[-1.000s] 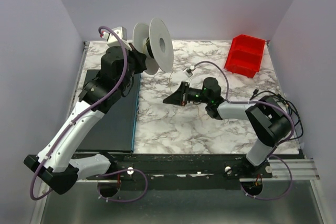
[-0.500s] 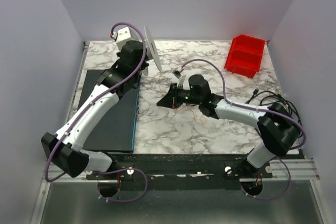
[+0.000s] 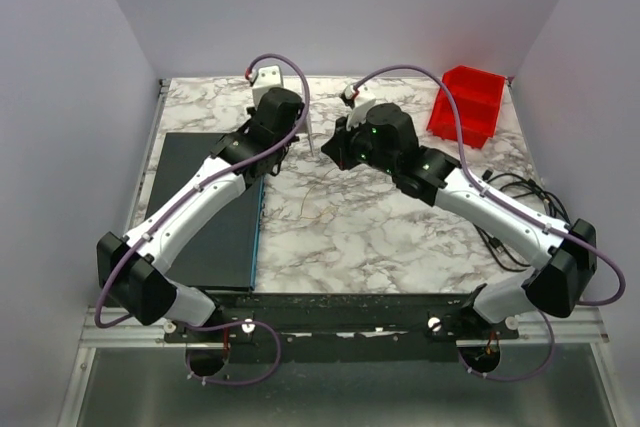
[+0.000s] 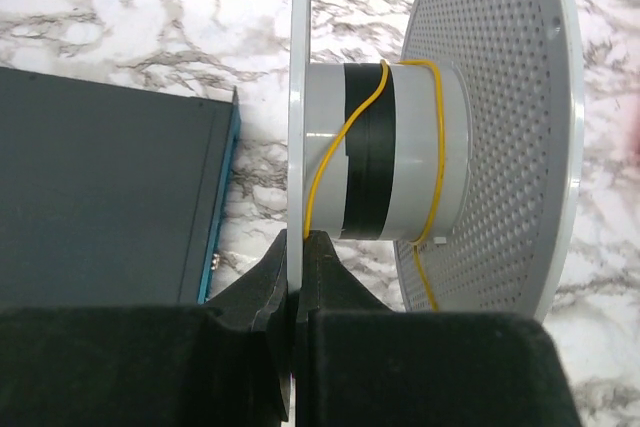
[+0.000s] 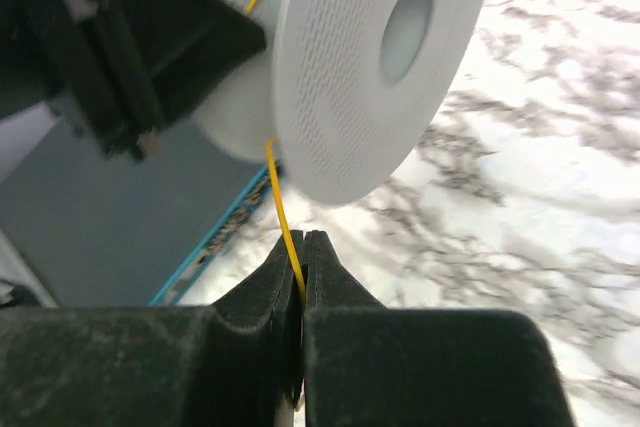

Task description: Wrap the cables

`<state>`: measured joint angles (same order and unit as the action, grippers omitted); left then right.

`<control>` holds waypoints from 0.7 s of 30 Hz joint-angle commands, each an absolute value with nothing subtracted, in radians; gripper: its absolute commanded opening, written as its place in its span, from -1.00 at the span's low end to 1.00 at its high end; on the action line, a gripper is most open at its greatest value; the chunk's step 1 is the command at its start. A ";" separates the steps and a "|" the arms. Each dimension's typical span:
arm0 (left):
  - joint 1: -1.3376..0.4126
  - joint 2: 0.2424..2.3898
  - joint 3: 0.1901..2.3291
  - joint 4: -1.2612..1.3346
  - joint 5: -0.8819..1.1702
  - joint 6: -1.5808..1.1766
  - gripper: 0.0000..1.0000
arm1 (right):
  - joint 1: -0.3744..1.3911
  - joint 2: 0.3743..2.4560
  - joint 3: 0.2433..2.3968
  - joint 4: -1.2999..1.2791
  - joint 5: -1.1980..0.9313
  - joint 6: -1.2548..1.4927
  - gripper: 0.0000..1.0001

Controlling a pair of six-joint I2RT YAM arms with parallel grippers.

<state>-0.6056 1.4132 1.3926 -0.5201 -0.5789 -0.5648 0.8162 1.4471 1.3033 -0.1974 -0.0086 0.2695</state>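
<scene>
Pinching the rim of a white spool between the closed fingers of the left tool, one thin flange caught edge-on in the grip. Holds the spool with its hub lying level across the left wrist view, the second flange, dotted all over with small holes, standing to the right. Carries a yellow-orange cable around the hub: one strand slanting across a black band in the middle, another running straight over the pale part next to the dotted flange and on past it toward the bottom of the view. Sits over the marble worktop, just beside the far right corner of a dark mat with a blue edge. Meets the right tool close by on the other side, its arm reaching in from the right in the overhead view. Clamps that tool shut on the same cable, the strand coming off the hub, passing the flange rim and running nearly straight down into the closed tips. Shows a red bin well apart from both tools, at the far right corner of the worktop.
</scene>
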 commanded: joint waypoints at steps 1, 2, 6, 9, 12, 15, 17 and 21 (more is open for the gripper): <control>-0.661 1.397 1.380 -0.444 -0.519 -0.473 -1.00 | 0.816 1.444 1.371 -0.314 0.207 0.120 -0.99; -0.669 1.394 1.379 -0.445 -0.505 -0.457 -1.00 | 0.816 1.445 1.379 -0.309 0.236 0.101 -0.99; -0.697 1.388 1.385 -0.469 -0.457 -0.390 -1.00 | 0.816 1.445 1.411 -0.284 0.364 0.038 -0.99; -0.714 1.373 1.379 -0.474 -0.415 -0.337 -1.00 | 0.813 1.463 1.440 -0.270 0.425 -0.005 -0.99; -0.728 1.353 1.363 -0.473 -0.359 -0.271 -1.00 | 0.802 1.488 1.473 -0.267 0.443 -0.030 -0.94; -0.737 1.319 1.327 -0.458 -0.285 -0.200 -1.00 | 0.775 1.495 1.488 -0.256 0.440 -0.033 -0.89; -0.736 1.291 1.298 -0.451 -0.243 -0.156 -1.00 | 0.742 1.495 1.491 -0.256 0.415 -0.025 -0.85; -0.737 1.246 1.258 -0.446 -0.193 -0.098 -1.00 | 0.672 1.498 1.481 -0.257 0.342 -0.008 -0.81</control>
